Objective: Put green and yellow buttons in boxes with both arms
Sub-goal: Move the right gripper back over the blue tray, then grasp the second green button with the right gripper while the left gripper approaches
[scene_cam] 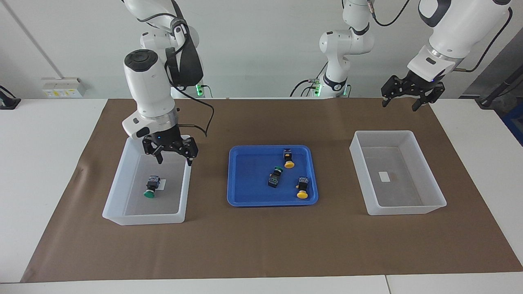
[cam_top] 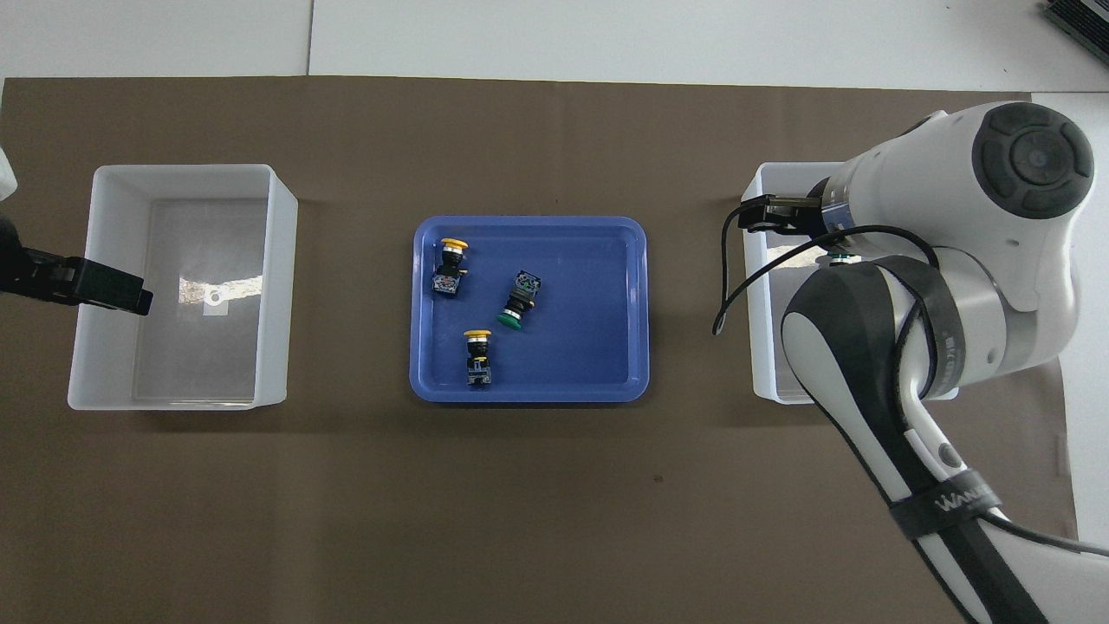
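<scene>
With the right claw point(scene_cam: 175, 156) released and empty above the box point(scene_cam: 118, 192) wall, and the left claw point(scene_cam: 401, 100) released, a low traverse could snag that wall.

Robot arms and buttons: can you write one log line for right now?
right gripper: open, above box | green button: in that box | left gripper: open, waiting | blue tray: three buttons

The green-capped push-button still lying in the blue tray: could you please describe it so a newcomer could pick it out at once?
Find the shallow blue plastic tray mid-table, between two translucent white bins. Three black-bodied push-buttons lie in it; the one you want sits nearest the tray's middle. It alone has a green cap, while its neighbours have yellow caps.
</scene>
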